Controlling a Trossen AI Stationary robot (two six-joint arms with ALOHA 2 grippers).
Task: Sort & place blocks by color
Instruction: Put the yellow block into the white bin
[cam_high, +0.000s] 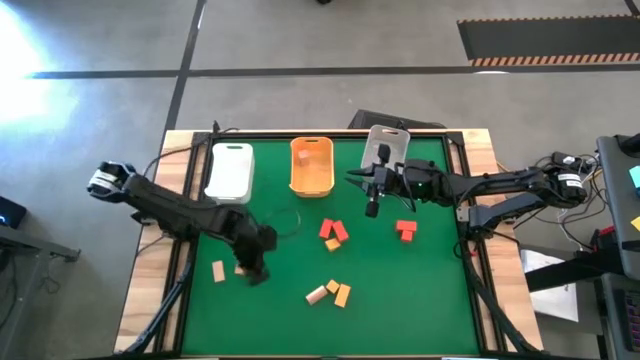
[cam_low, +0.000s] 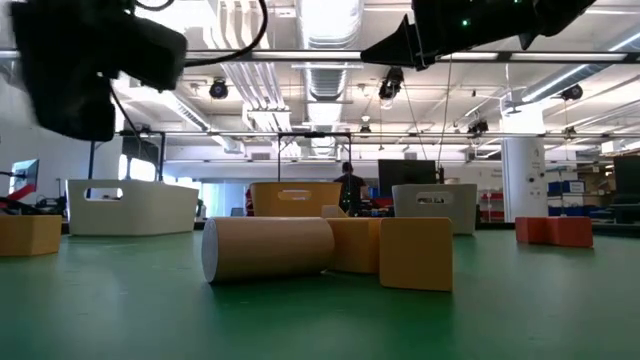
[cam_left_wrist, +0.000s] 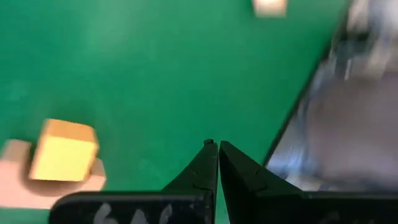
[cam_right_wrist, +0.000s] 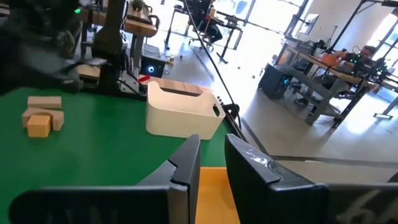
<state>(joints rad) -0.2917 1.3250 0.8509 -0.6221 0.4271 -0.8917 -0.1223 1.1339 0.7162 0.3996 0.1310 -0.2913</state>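
The left tool (cam_high: 258, 272) sits low over the green felt surface (cam_high: 400, 290), near its left edge, clenched with nothing between its tips; its wrist view shows the two dark fingers (cam_left_wrist: 205, 167) pressed together. It hangs just beside a small yellow-orange wooden cube (cam_left_wrist: 64, 150) that appears to rest against a pale tan wooden bar (cam_left_wrist: 18, 182), so it seems placed to take one of that pair next, though the blur leaves this uncertain.

The right tool (cam_high: 372, 207) is raised above the far middle of the surface, close to the orange plastic bin (cam_high: 311, 166), its fingers slightly parted and empty. That height suits a drop into a bin or a carry across.

The small wooden blocks lie loose on the surface: a red and orange cluster (cam_high: 333, 234) in the middle, a red pair (cam_high: 405, 230) to its right, a tan and orange group (cam_high: 331, 292) nearer the front, and one tan bar (cam_high: 218, 270) at the left. A white plastic bin (cam_high: 230, 170) and a grey one (cam_high: 387, 145) flank the orange bin. Sorting looks barely begun.
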